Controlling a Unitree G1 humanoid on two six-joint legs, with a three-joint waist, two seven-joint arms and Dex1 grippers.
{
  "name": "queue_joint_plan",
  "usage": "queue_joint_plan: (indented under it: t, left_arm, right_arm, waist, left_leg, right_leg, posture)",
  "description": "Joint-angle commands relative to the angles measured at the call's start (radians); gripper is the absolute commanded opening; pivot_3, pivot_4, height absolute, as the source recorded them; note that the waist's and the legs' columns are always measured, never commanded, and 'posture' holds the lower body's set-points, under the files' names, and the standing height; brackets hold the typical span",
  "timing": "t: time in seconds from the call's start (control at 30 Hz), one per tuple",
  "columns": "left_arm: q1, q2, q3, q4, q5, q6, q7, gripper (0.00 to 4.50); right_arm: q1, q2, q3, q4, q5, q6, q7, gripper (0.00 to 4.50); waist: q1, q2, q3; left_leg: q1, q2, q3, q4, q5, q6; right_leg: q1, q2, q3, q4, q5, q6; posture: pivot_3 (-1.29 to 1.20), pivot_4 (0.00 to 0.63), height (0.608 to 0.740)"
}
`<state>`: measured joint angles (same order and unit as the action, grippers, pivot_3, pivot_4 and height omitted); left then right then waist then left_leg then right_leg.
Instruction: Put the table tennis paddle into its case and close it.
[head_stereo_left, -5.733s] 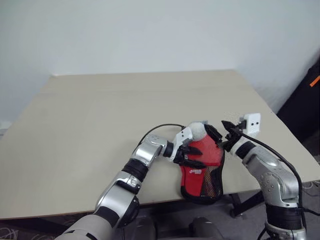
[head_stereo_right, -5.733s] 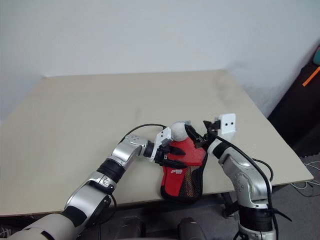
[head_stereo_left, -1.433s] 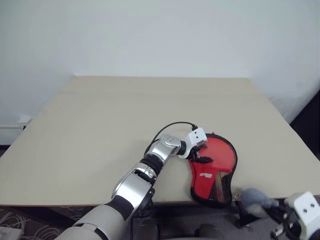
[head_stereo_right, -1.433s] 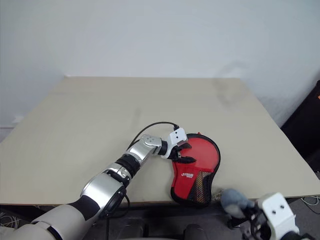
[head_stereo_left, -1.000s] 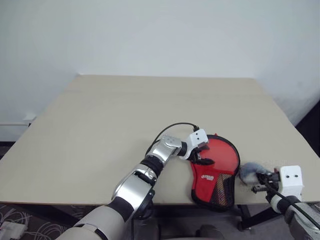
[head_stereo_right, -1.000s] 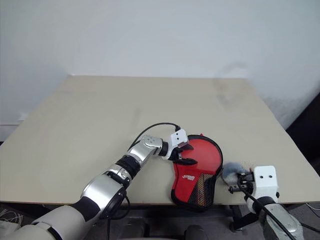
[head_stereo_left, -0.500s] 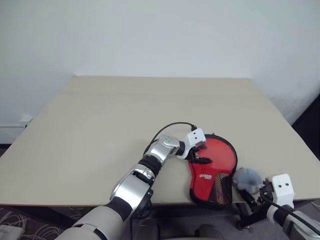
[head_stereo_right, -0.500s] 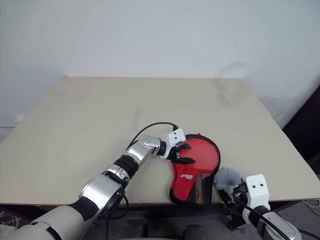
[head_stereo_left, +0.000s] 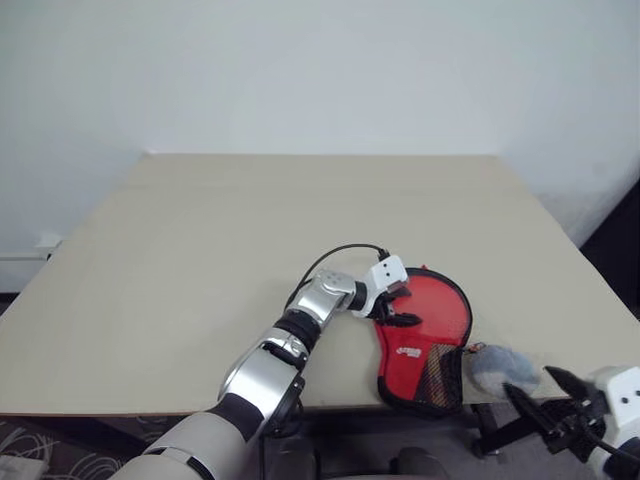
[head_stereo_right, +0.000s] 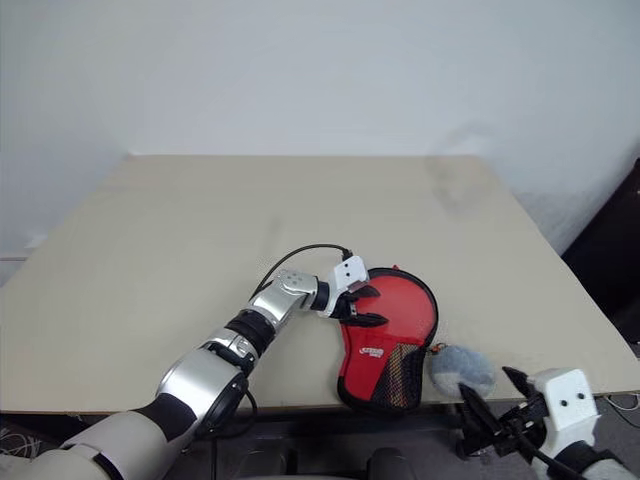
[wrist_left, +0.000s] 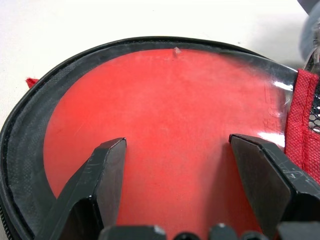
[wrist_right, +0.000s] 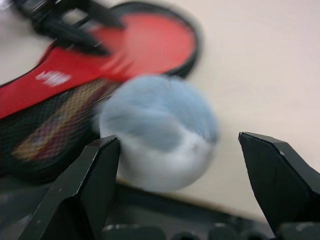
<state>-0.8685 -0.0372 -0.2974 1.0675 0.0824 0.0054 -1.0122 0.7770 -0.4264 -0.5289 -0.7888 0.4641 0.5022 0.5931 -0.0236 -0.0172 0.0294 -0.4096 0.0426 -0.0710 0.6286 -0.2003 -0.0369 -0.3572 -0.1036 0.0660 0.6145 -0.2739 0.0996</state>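
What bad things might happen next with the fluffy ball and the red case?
1. The fluffy gray ball sits right at the table edge beside the case; a small bump could send it off.
2. The case's lower end hangs over that same edge, so it might slide off if tugged.
3. The left tool rests open over the paddle, gripping nothing, so the case may shift if bumped.

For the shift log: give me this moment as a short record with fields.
Paddle: table tennis paddle lies inside the case, red face showing.
Case: zipped closed, at the table near edge.
Pompom: grey fluffy pompom on the table beside the case.
Left gripper: open over the paddle.
Right gripper: open, off the pompom.
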Motion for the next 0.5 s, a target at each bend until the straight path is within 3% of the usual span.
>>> queue_joint_plan:
  t: [0.03, 0.27, 0.5]
  left_arm:
    - [0.018, 0.023, -0.009, 0.036, 0.027, 0.017, -0.007, 3.58]
    - [0.013, 0.030, 0.015, 0.023, 0.007, 0.024, -0.025, 3.58]
    - [0.006, 0.035, 0.043, 0.018, -0.013, 0.035, -0.029, 3.58]
  right_arm:
    - [-0.038, -0.010, 0.012, 0.007, -0.012, -0.018, -0.020, 4.05]
    - [-0.120, 0.061, -0.002, 0.023, 0.003, -0.085, -0.077, 4.05]
    - [-0.111, 0.051, -0.005, 0.008, 0.046, -0.096, -0.056, 4.05]
  waist:
    - [0.000, 0.001, 0.000]
    - [0.002, 0.004, 0.002]
    - [0.003, 0.006, 0.003]
  left_leg:
    - [0.000, 0.000, 0.000, 0.000, 0.000, 0.000]
    - [0.000, 0.000, 0.000, -0.001, 0.000, 0.000]
    - [-0.001, 0.000, 0.000, -0.004, -0.002, -0.002]
  right_leg:
    - [0.000, 0.000, 0.000, 0.000, 0.000, 0.000]
    - [0.000, 0.000, 0.000, -0.002, 0.000, 0.000]
    - [-0.001, 0.001, 0.000, -0.001, 0.000, 0.000]
  posture:
    - [0.00, 0.000, 0.740]
    - [0.00, 0.000, 0.740]
    - [0.00, 0.000, 0.740]
